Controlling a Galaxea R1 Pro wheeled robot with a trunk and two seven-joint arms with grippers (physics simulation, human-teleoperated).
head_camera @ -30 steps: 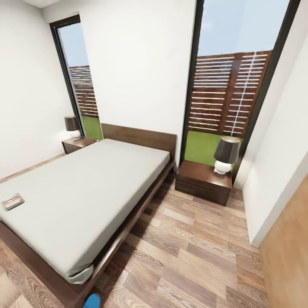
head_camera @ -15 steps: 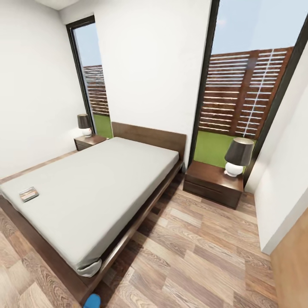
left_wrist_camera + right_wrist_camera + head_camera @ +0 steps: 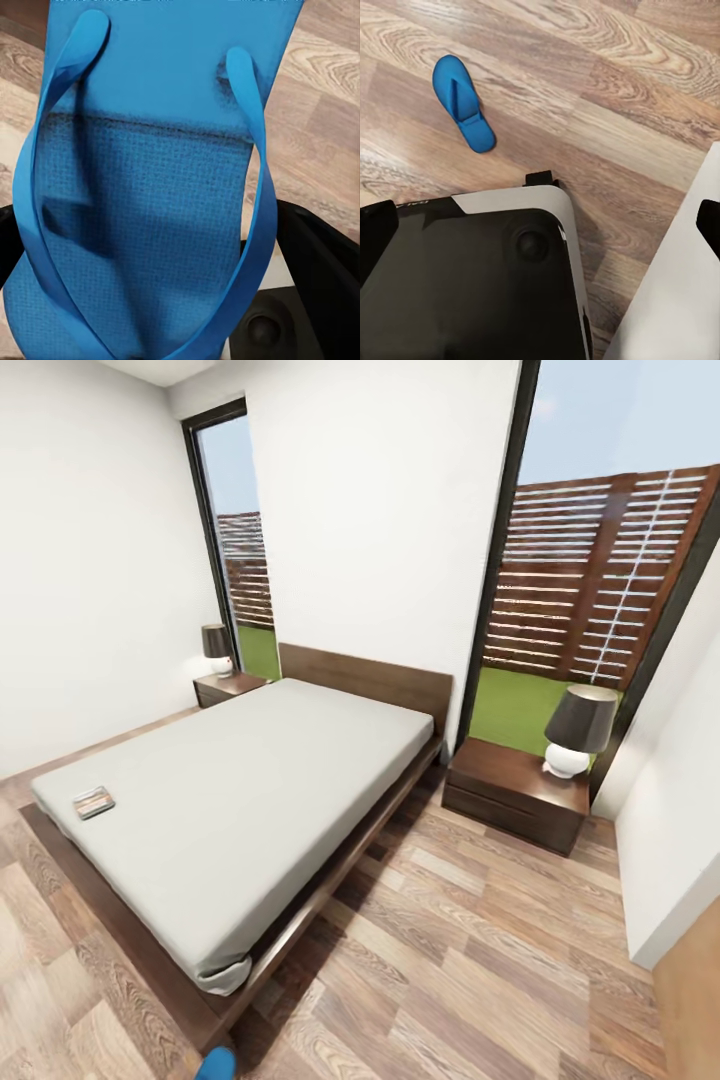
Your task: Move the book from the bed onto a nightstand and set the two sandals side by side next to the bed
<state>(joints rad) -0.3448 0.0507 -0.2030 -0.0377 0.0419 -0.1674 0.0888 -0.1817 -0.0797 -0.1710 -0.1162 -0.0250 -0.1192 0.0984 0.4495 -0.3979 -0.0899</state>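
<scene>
Book: the book (image 3: pixel 93 802) lies flat on the bed (image 3: pixel 250 790), near the mattress's foot-end corner on the far side from the floor aisle.
Nightstands: one nightstand (image 3: pixel 515 793) stands just beside the bed's head end on the aisle side, with a lamp (image 3: pixel 578 732); the other (image 3: pixel 228 686) is at the opposite head corner.
Sandal in hand: a blue sandal (image 3: pixel 142 202) sits close under the left wrist camera, long axis running along the fingers, apparently held by the left gripper; its jaws are hidden, so their opening cannot be told.
Sandal on floor: the second sandal (image 3: pixel 463 103) lies flat on the plank floor (image 3: pixel 607 112).
Right gripper: open and empty.
Key relation: judging by the layout, the held sandal must go down beside the loose one, long axes parallel.
</scene>
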